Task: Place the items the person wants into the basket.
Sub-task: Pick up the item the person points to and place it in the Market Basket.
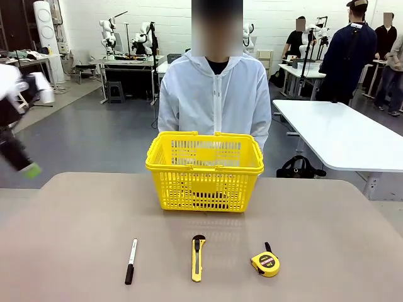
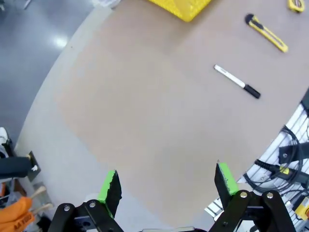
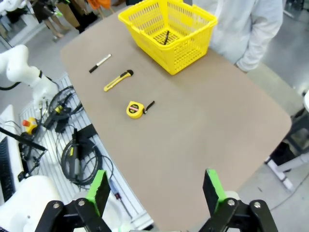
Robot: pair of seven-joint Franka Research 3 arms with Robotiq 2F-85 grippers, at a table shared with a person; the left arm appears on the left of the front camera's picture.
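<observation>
Green-padded left fingers (image 2: 107, 188) spread wide apart with nothing between them, high over the bare near-left part of the counter (image 1: 75, 220) and well clear of every tool. Blurred at the left edge in the front view. Right fingers (image 3: 211, 187) likewise wide apart and empty, high above the counter's other end, well apart from the goods.

Along the near edge, a row of three, each well apart from the next: white marker (image 1: 131, 260) with black cap lying flat at the left, yellow-and-black box cutter (image 1: 198, 257) in the middle, yellow tape measure (image 1: 266, 263) at the right. Past a bare strip, the yellow basket (image 1: 204, 171), upright at the far middle, handles down on the rim. On its floor, one slim dark pen (image 3: 165, 37), plain from the right wrist view, hard to pick out through the lattice from the front.

Judged about half done: pen in, marker out on the counter, untouched. Remaining by that reckoning: close on the marker, lift, carry over the rim, let go. Nothing across that path. Nearest neighbour the box cutter, far enough off for a clean grasp. Left side probably the handier one.

Behind the basket, the person (image 1: 214, 94) in a white jacket, close to the far edge, hands hidden by the basket, so no pointing to be made out. Farther off, other tables and people in dark clothes.
</observation>
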